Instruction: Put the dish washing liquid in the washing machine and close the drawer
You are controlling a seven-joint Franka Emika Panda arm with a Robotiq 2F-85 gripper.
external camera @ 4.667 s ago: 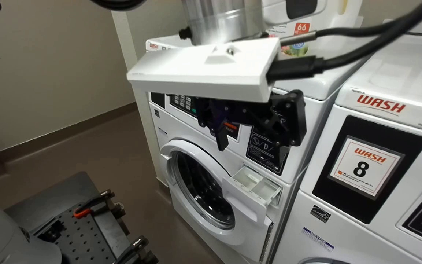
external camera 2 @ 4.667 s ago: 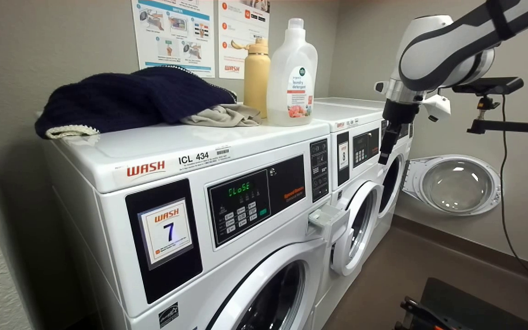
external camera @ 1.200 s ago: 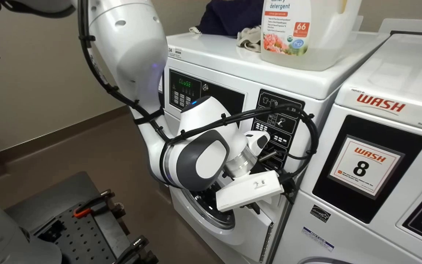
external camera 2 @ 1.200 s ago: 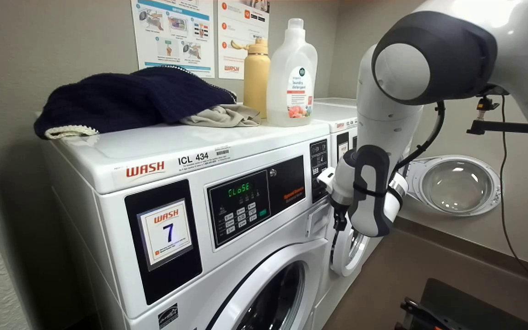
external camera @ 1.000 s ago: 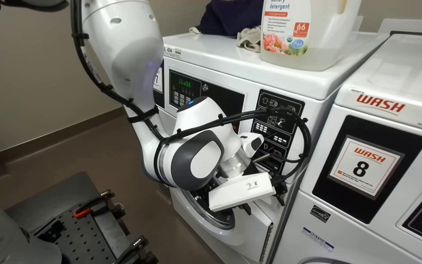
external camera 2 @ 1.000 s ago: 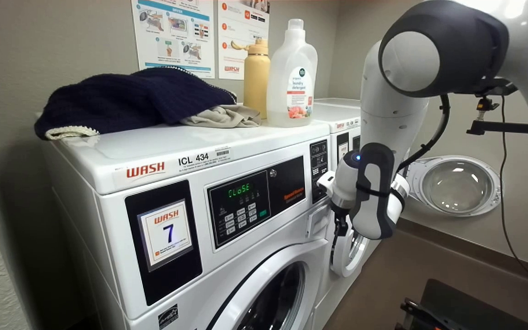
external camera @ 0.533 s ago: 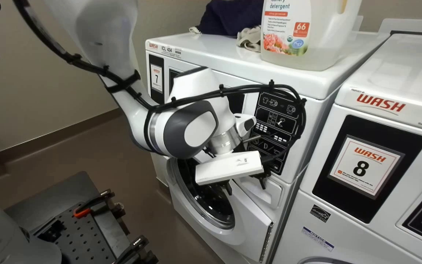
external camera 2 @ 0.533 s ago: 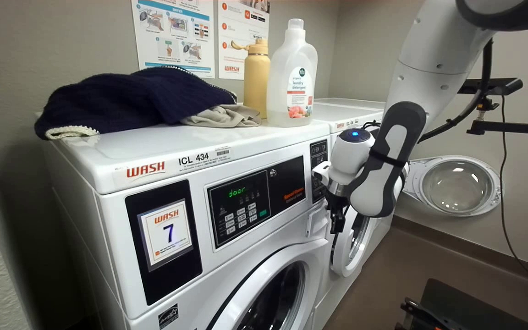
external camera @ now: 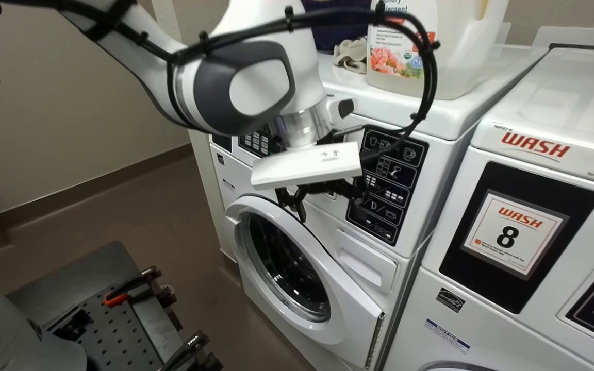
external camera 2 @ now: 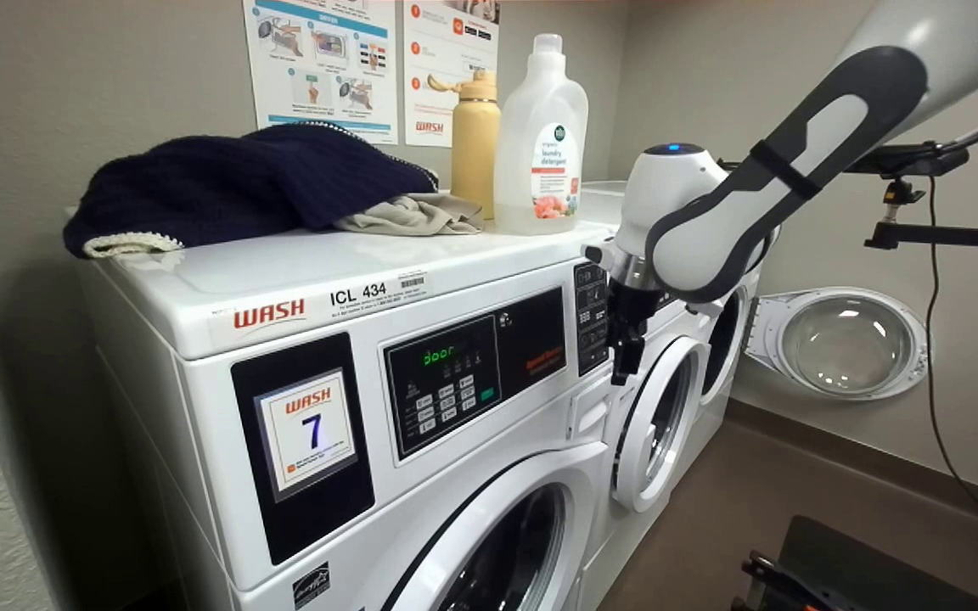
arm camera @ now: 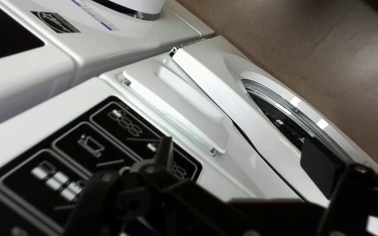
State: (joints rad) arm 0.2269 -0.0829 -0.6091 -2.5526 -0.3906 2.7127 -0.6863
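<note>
The detergent bottle [external camera 2: 536, 140] stands upright on top of the washing machine [external camera 2: 413, 492], in the same place as in the earlier frames; its label [external camera 2: 553, 176] reads "laundry detergent" above pink flowers. Below it, in the machine's front, the drawer [external camera: 365, 262] is now pushed in, while nearly five seconds ago it stood out with its compartments showing; the wrist view shows a narrow slit along its upper edge. The gripper [arm camera: 241, 159] has risen since half a second ago, when it was down by the drawer, and now hangs higher, in front of the machine; its jaws stand well apart, released. The display [external camera 2: 438, 355] reads "door" in green, where about a second ago it read "CLOSE".

The machine also carries "WASH" in red, "ICL 434" in black and a card [external camera 2: 309, 433] marked "WASH 7". The neighbouring washer [external camera: 503, 330] bears "WASH" too, with a sign [external camera: 514, 233] saying "WASH 8". A yellow flask [external camera 2: 475, 153] stands just beside the detergent bottle, and further along the top a dark blue cloth [external camera 2: 260, 187] lies against a beige cloth [external camera 2: 413, 215]. Two posters [external camera 2: 323, 64] hang on the wall [external camera 2: 132, 59] behind, one lettered "WASH".
</note>
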